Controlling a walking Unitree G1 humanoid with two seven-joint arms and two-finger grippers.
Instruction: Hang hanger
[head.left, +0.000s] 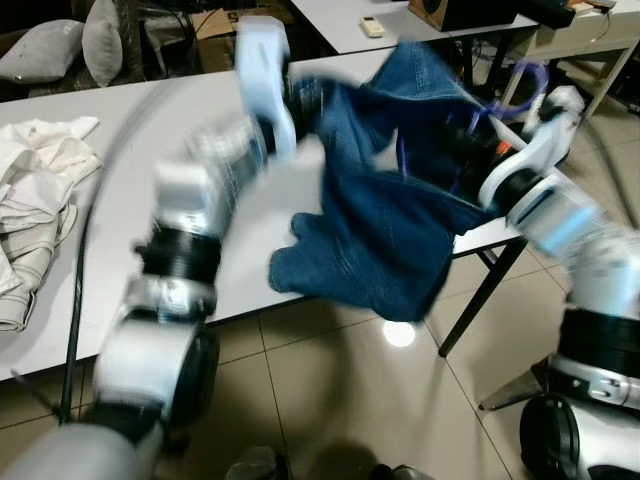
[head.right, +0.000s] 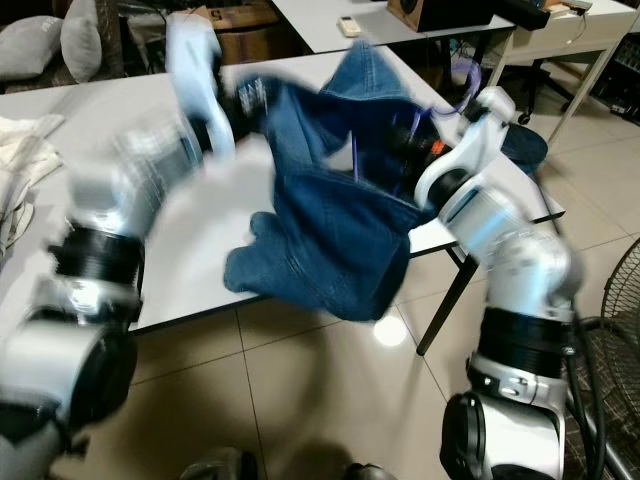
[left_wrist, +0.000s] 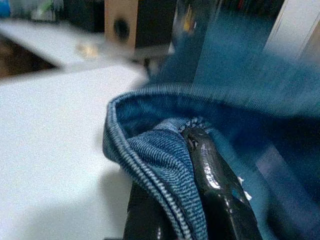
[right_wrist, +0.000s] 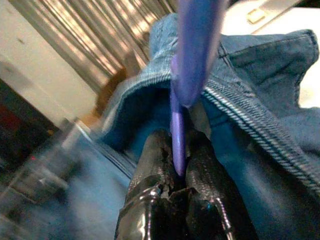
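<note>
A blue denim garment (head.left: 380, 230) hangs in the air between my two arms, its lower part drooping over the front edge of the white table (head.left: 120, 150). My left gripper (left_wrist: 187, 145) is shut on the garment's stitched hem, up at its left side. My right gripper (right_wrist: 176, 150) is shut on a thin purple hanger (right_wrist: 192, 50), which runs up past the denim's open edge. In the eye views the hanger's purple loop (head.left: 530, 72) shows beside the right wrist. Both arms are blurred.
A crumpled white cloth (head.left: 35, 200) lies at the table's left end, and a black cable (head.left: 85, 260) crosses the table. Grey pillows (head.left: 60, 45) sit behind. A second table with a remote (head.left: 372, 27) stands at the back. A floor fan (head.right: 610, 330) is at the right.
</note>
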